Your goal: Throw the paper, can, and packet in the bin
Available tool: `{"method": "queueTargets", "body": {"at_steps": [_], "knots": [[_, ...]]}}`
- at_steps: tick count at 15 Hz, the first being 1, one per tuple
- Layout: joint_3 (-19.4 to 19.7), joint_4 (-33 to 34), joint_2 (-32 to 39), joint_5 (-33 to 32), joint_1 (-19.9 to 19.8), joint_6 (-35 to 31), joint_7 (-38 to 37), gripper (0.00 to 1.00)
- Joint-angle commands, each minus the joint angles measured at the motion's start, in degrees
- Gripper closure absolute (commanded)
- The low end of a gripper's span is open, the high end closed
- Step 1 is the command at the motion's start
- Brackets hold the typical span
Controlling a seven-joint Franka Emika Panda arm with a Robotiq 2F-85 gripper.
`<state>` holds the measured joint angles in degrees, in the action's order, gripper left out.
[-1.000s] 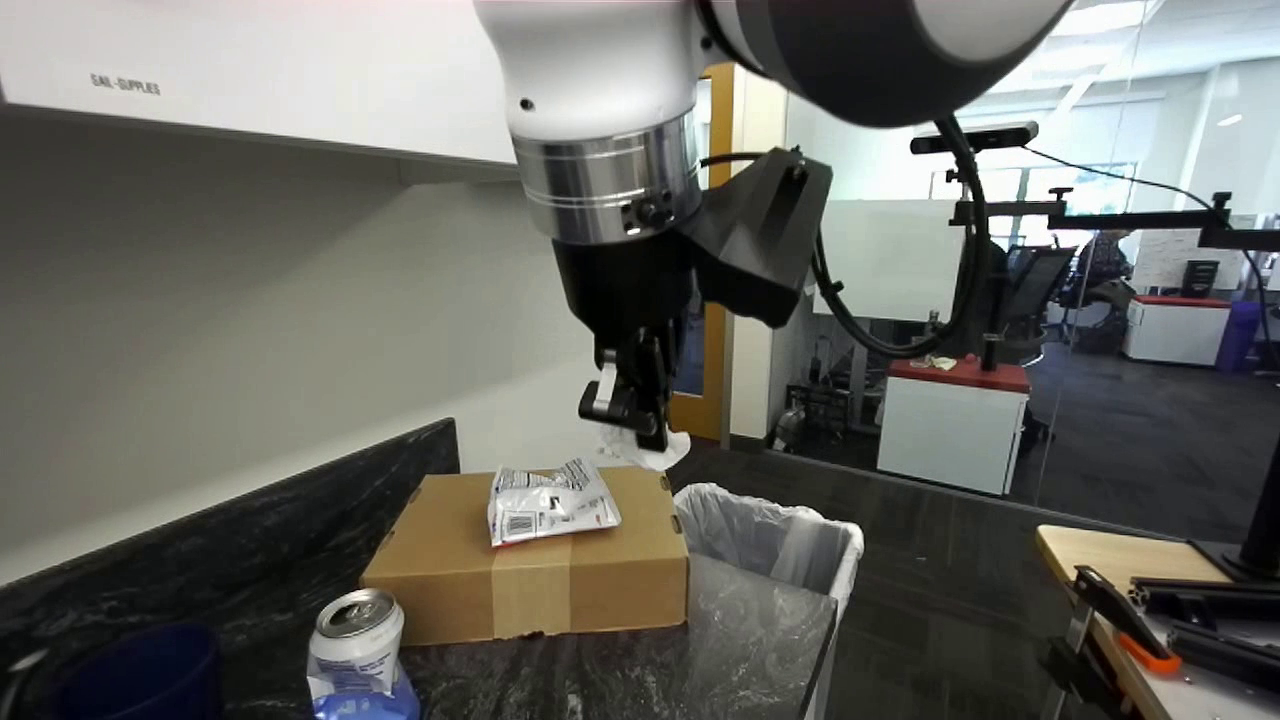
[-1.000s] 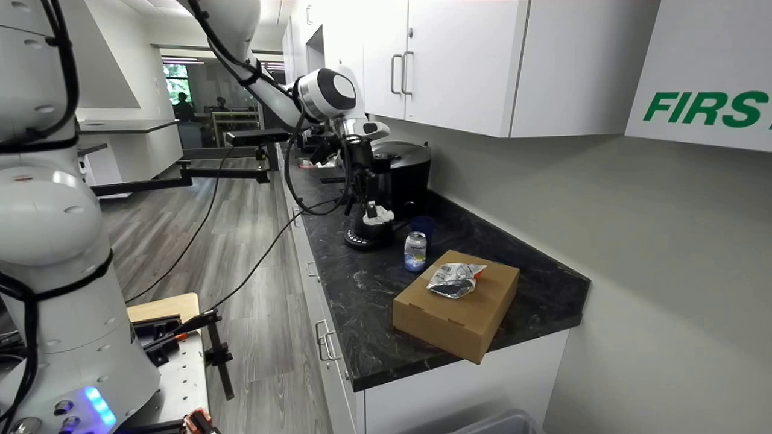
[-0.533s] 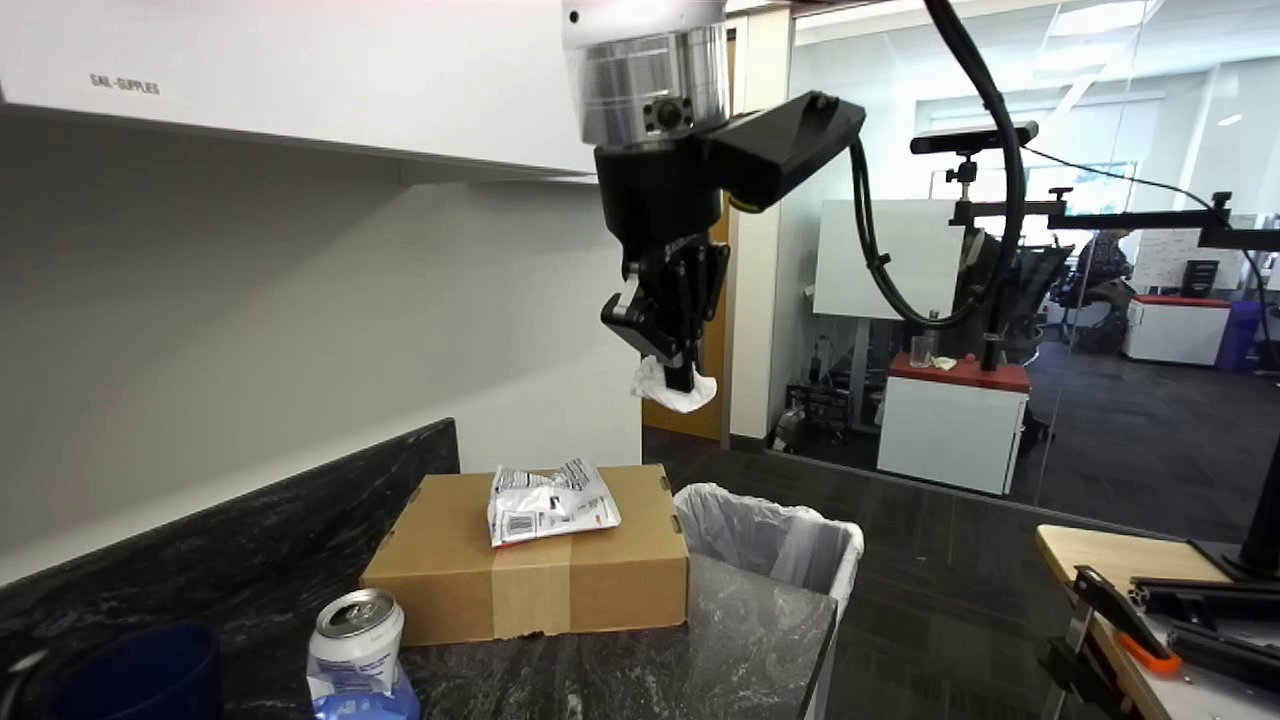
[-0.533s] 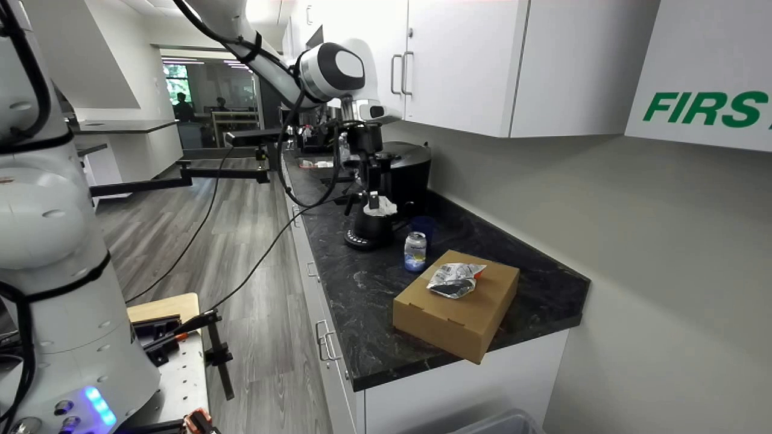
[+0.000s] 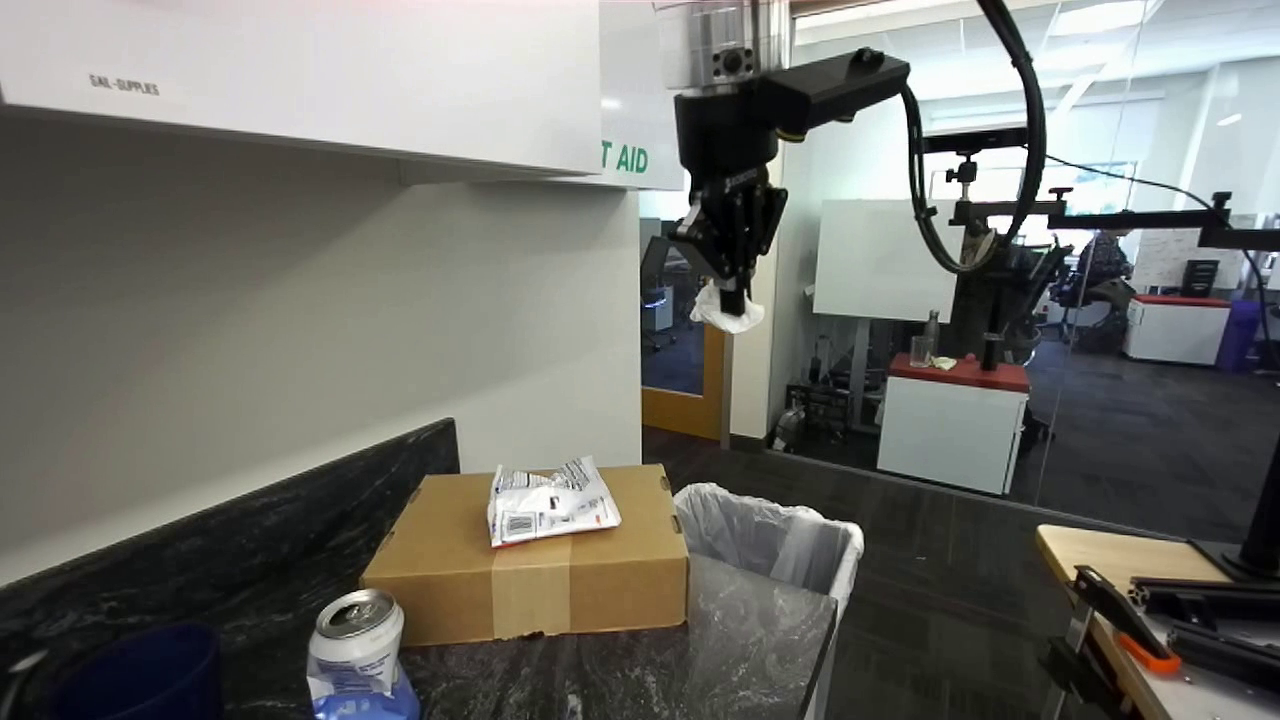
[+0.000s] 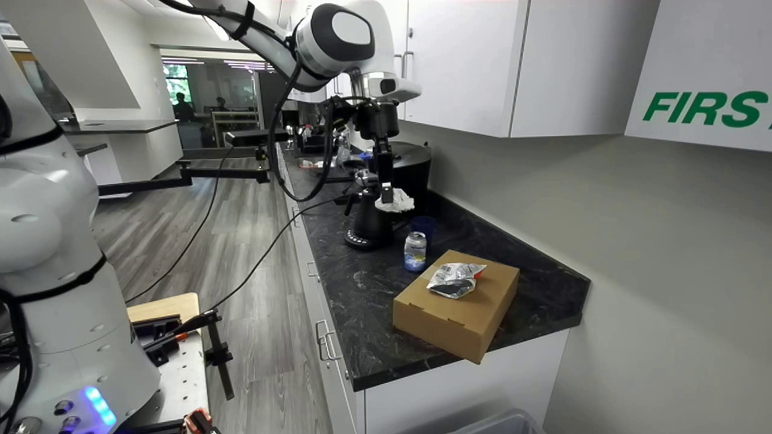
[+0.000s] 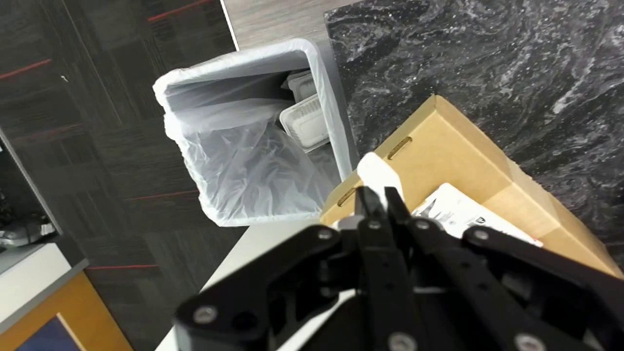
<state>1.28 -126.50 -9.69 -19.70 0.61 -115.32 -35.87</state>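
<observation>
In an exterior view, looks from close by past can (image 5: 360, 658) and box (image 5: 600, 595) toward the bin (image 5: 765, 535). In an exterior view, faces back along the counter (image 6: 368, 313) from farther off. In both exterior views, takes in can and box. In the wrist view, looks steeply down on bin and box.

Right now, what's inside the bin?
The wrist view looks down into the bin: a whitish bag and pale trays near one side. What's under the trays or the bag's folds is covered, so I can't tell.
</observation>
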Motion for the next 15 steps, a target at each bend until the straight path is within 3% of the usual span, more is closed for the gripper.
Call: {"method": "queueTargets", "body": {"at_steps": [1,8,15], "knots": [[2.0,-2.5,-4.5,0.3,-4.5,1.1,5.3,0.96],[10.7,3.4,-0.9,0.6,-12.7,-0.6,25.1,0.96],[14.0,9.7,4.1,1.5,-13.9,-1.5,40.1,0.96]]}}
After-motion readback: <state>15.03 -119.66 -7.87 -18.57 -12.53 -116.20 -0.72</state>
